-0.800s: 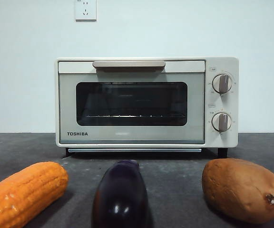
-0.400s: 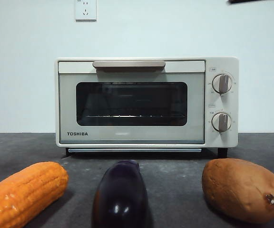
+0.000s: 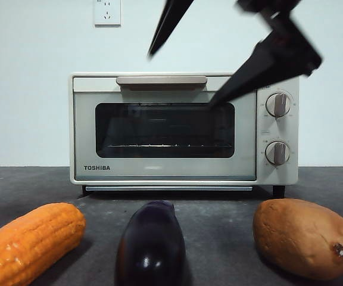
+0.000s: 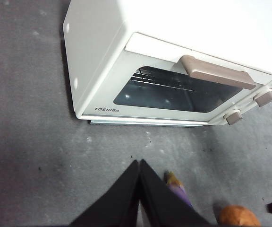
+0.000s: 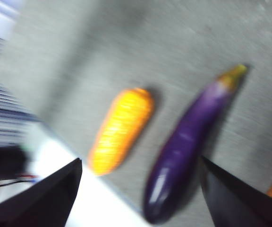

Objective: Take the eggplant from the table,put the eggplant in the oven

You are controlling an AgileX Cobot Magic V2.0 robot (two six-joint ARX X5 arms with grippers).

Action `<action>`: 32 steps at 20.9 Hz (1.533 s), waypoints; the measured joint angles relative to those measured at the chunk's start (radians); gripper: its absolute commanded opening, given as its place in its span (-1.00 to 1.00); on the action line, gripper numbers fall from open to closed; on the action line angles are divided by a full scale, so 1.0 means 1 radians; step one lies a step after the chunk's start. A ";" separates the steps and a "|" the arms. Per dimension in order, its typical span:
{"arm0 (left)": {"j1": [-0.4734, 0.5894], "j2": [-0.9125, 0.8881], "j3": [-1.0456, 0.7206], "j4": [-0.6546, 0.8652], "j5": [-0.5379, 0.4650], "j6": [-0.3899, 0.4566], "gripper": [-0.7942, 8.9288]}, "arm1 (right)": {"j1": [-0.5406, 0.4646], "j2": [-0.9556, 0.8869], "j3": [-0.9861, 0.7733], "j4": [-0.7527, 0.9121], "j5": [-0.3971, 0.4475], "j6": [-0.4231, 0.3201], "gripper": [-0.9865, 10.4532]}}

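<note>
Descending into the front view, the right gripper (image 3: pixel 180 80) now hangs spread wide before the oven (image 3: pixel 183 128).
Below it, the eggplant (image 3: pixel 151 244) lies unmoved on the tabletop (image 3: pixel 219 220); left gripper (image 4: pixel 139 163) pressed together.

even, bright light — right wrist view motion-blurred.

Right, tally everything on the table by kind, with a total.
Eggplant: 1
Corn cob: 1
Sweet potato: 1
Oven: 1
Total: 4
</note>
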 measured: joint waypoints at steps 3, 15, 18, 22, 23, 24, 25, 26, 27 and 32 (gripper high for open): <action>0.000 0.000 0.000 0.000 0.000 0.002 -0.83 | 0.056 0.186 0.104 -0.116 0.114 0.002 -0.14; 0.000 0.000 0.000 -0.009 0.000 0.003 -0.83 | 0.106 0.565 0.229 -0.107 0.193 0.002 -0.34; 0.000 0.000 0.000 -0.010 0.000 0.010 -0.83 | 0.108 0.564 0.230 -0.118 0.194 0.017 -0.52; -0.003 0.002 0.001 -0.013 0.004 0.012 -0.83 | 0.110 0.509 0.322 -0.322 0.195 -0.043 -0.53; -0.011 0.013 0.010 -0.021 0.008 0.013 -0.83 | 0.111 0.479 0.382 -0.418 0.195 -0.101 -0.53; -0.024 0.037 0.027 -0.023 0.014 0.017 -0.83 | 0.113 0.449 0.438 -0.517 0.195 -0.167 -0.53; -0.040 0.066 0.053 -0.022 0.015 0.021 -0.83 | 0.115 0.420 0.480 -0.620 0.195 -0.235 -0.53; -0.063 0.097 0.082 -0.022 0.015 0.031 -0.83 | 0.119 0.391 0.510 -0.710 0.196 -0.299 -0.53; -0.089 0.132 0.112 -0.022 0.016 0.040 -0.83 | 0.123 0.364 0.526 -0.768 0.198 -0.354 -0.53; -0.200 0.338 0.277 -0.021 0.018 0.092 -0.83 | 0.137 0.198 0.532 -0.808 0.200 -0.541 -0.53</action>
